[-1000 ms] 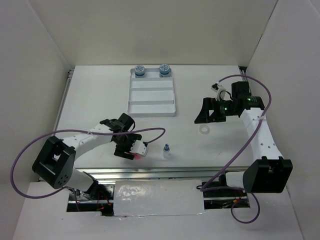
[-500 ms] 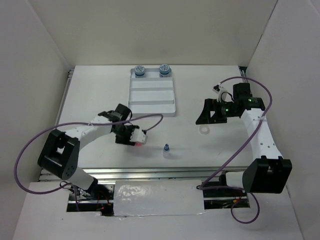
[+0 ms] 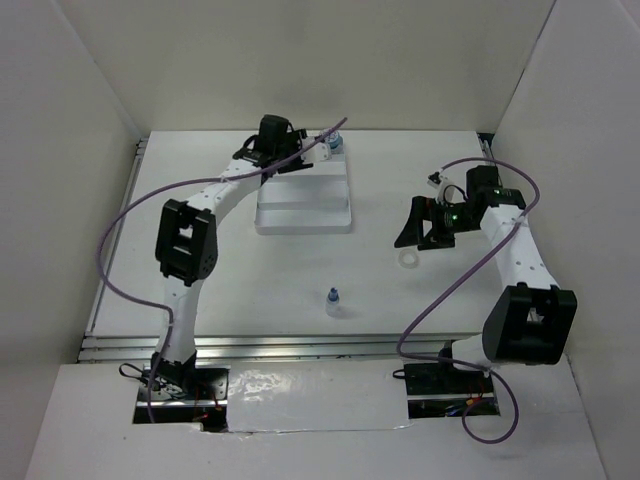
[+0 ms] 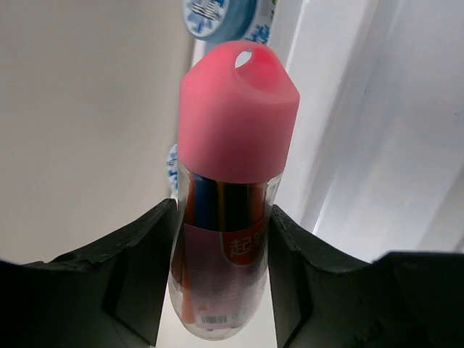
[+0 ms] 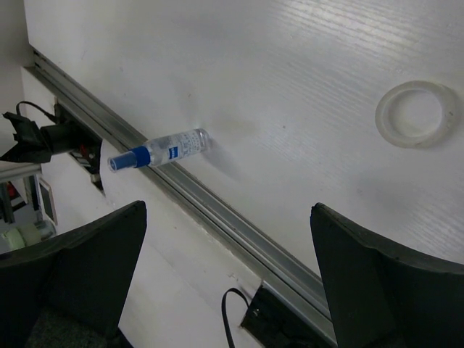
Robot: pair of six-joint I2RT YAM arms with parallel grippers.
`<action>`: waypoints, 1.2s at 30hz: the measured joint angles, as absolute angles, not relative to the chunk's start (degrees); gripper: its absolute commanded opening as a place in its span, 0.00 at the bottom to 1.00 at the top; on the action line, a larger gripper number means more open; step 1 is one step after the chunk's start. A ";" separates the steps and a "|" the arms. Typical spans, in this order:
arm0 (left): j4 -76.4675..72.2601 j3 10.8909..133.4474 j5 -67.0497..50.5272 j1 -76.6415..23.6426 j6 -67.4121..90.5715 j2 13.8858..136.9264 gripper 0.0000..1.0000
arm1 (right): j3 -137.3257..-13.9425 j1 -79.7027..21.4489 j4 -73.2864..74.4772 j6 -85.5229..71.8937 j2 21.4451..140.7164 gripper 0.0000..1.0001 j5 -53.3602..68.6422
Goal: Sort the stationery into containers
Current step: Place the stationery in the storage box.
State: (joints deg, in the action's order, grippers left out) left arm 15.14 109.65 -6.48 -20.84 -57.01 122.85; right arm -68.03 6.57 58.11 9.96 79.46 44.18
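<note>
The left claw (image 4: 221, 239) pinches the pink tube (image 4: 235, 109), its cap pointing ahead at a blue pot (image 4: 217, 16) with the white tray (image 4: 377, 145) on its right, while the right claw (image 5: 228, 217) hovers spread wide, the white ring (image 5: 381, 116) ahead-right and the blue-capped bottle (image 5: 163, 151) ahead-left.

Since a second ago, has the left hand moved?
Yes. The left hand went from beside the bottle to the tray's far end, holding the pink tube.
</note>
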 measured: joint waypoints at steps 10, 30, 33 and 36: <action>5.56 118.43 3.84 -21.80 -57.21 142.41 0.11 | -68.51 7.90 58.04 10.15 83.92 1.00 44.42; 2.81 116.99 2.52 -21.47 -57.91 141.84 0.63 | -71.13 8.27 58.78 11.20 86.50 1.00 45.28; 4.05 115.77 1.39 -21.47 -56.75 139.52 0.78 | -71.88 8.27 59.16 11.22 86.50 1.00 45.58; 6.09 114.69 0.12 -21.45 -55.88 136.25 0.86 | -72.88 8.25 59.33 11.20 86.50 1.00 46.28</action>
